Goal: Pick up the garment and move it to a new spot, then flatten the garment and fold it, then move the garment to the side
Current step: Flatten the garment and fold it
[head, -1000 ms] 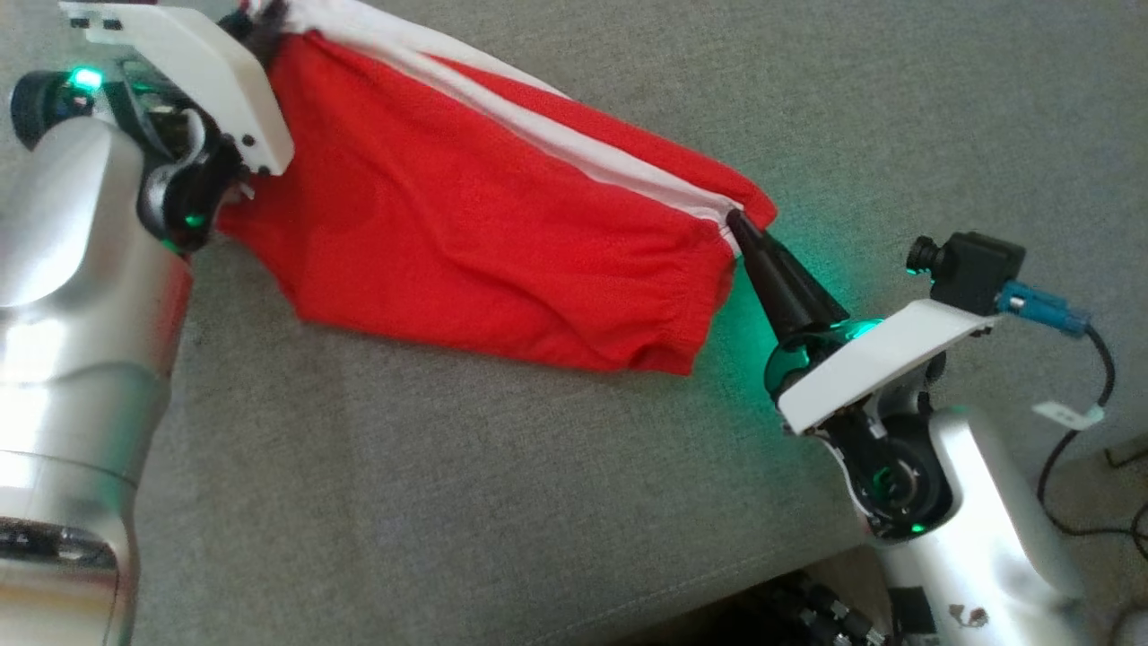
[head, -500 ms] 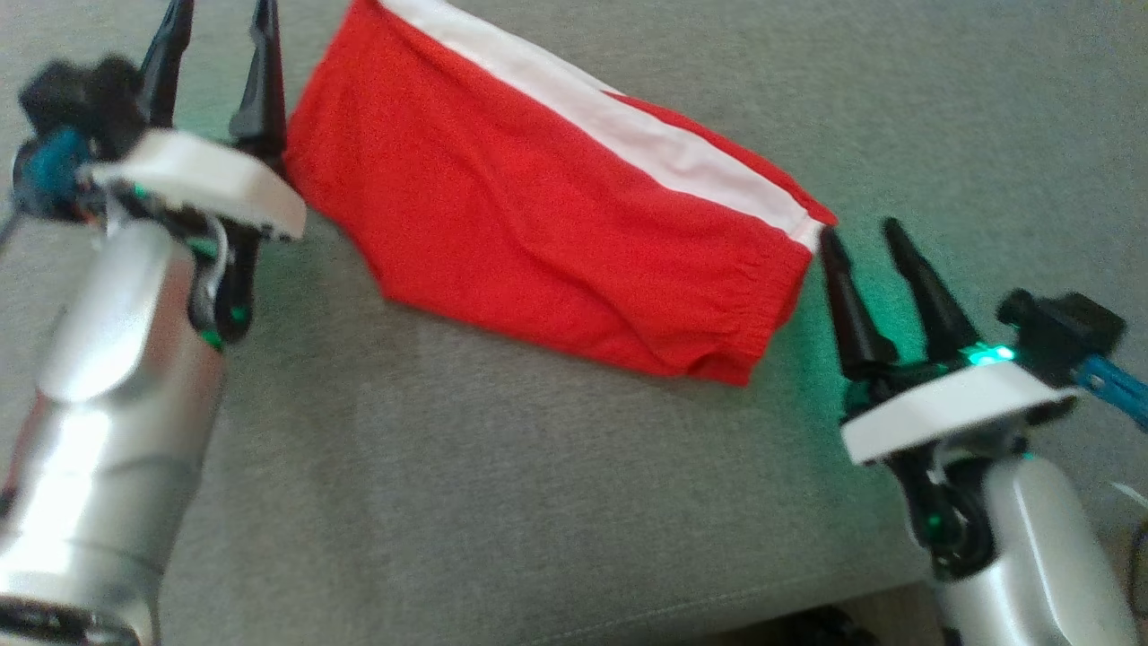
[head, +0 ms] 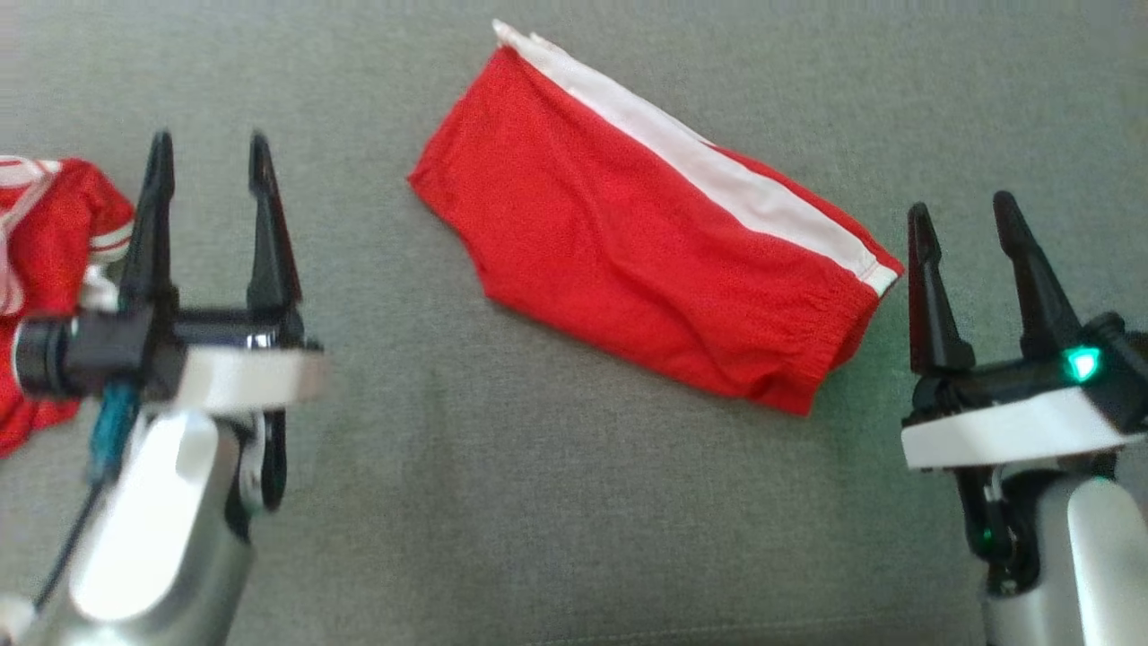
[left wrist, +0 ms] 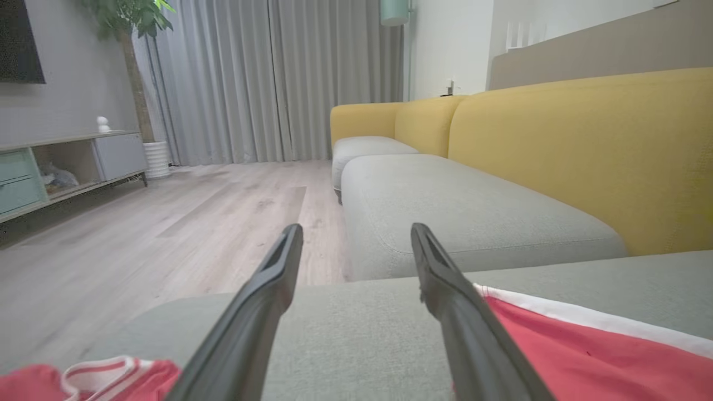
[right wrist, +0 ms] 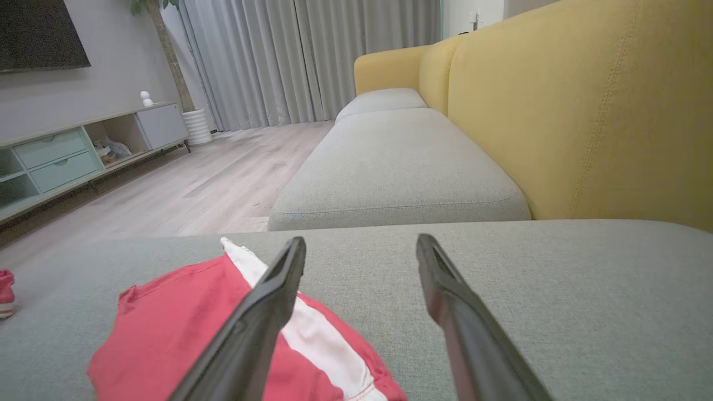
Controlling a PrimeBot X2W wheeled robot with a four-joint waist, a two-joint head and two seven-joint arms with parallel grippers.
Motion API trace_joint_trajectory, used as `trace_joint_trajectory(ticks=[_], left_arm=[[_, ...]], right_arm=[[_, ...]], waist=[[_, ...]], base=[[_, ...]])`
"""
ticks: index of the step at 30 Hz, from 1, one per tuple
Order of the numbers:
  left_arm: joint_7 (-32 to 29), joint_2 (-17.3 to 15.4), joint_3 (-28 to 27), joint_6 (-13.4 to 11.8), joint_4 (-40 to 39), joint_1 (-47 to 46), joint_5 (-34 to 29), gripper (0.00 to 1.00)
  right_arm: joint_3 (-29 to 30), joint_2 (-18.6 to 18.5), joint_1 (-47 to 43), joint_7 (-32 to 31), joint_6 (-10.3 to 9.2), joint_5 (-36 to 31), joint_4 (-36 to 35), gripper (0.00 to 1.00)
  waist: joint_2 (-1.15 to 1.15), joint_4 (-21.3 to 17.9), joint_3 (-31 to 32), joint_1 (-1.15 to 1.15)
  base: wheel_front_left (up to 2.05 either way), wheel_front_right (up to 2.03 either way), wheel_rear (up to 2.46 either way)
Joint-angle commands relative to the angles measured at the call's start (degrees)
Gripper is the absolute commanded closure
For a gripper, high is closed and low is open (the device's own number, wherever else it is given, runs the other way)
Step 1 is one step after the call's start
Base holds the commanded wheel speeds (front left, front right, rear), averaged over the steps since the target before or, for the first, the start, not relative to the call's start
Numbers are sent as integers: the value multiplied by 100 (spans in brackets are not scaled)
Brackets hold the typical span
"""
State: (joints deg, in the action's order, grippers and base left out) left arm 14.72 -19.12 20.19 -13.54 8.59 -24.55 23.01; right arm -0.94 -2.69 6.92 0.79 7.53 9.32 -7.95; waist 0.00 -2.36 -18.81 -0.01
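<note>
The garment (head: pixel 655 278) is a pair of red shorts lying folded on the grey sofa seat (head: pixel 538 502). In the head view it runs on a slant from upper left to lower right. A white stripe follows its upper long edge. The gathered elastic waistband is at the lower right end, and the narrower end points up and left. The cloth lies mostly flat, with a few soft creases across the middle.

The left end effector (head: pixel 211 148) is released, its fingers spread and holding nothing. It stands well apart from the garment's left side, with grey seat between them. The right end effector (head: pixel 961 206) is also released and holds nothing. It is just beside the waistband end and does not touch it. In the right wrist view one finger crosses in front of the white stripe. In the left wrist view the garment shows behind the right-hand finger.

A second red piece (head: pixel 45 269) with thin white trim lies crumpled at the seat's left edge, partly behind the left end effector.

A yellow backrest (left wrist: pixel 585 145) rises behind the seat, and another grey cushion (left wrist: pixel 457 211) continues along the sofa. Beyond are a wood floor (left wrist: pixel 167 223), grey curtains (left wrist: pixel 278 78), a low cabinet (right wrist: pixel 67 156) and a plant (left wrist: pixel 133 22).
</note>
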Motion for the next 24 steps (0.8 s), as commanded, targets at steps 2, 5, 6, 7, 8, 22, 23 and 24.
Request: trace_joint_trajectory(ticks=[2,5,6,7,8,22,23,24], left_arm=[[26,-199,-339,-143,-412,285,-111,0],[27,-189,-420,-259,-589,783,-148,0],[27,-173,-432,-279,-626,927,-126,0],[27,-170,-431,-301,-636,1061,-111,0],[26,-171,-428,-320,-638,1180,-98,0],[-151,-194,-303,-331,-529,1660,38,0],[-156,-192,-300,-325,-523,1654,49,0],[-156,-192,-296,-320,-519,1644,56,0]], right_arm=[[-125,-25,-169,27,-4,-99,-244,0],[-155,-24,-315,-28,-4,-146,-291,0],[-178,-23,-371,-53,-4,-149,-304,0],[-199,-23,-430,-86,-4,-146,-311,0],[-215,-22,-484,-115,-4,-140,-315,0],[-212,-20,-814,-289,-4,55,-409,0],[-210,-20,-814,-292,-4,61,-414,0],[-206,-20,-813,-295,-4,65,-420,0]], waist=[[0,126,219,1],[0,145,381,1],[0,145,428,1],[0,143,473,1],[0,135,518,1],[0,99,742,1],[0,101,739,1],[0,106,735,1]], base=[[0,0,0],[0,0,0],[0,0,0],[0,0,0],[0,0,0],[0,0,0],[0,0,0],[0,0,0]])
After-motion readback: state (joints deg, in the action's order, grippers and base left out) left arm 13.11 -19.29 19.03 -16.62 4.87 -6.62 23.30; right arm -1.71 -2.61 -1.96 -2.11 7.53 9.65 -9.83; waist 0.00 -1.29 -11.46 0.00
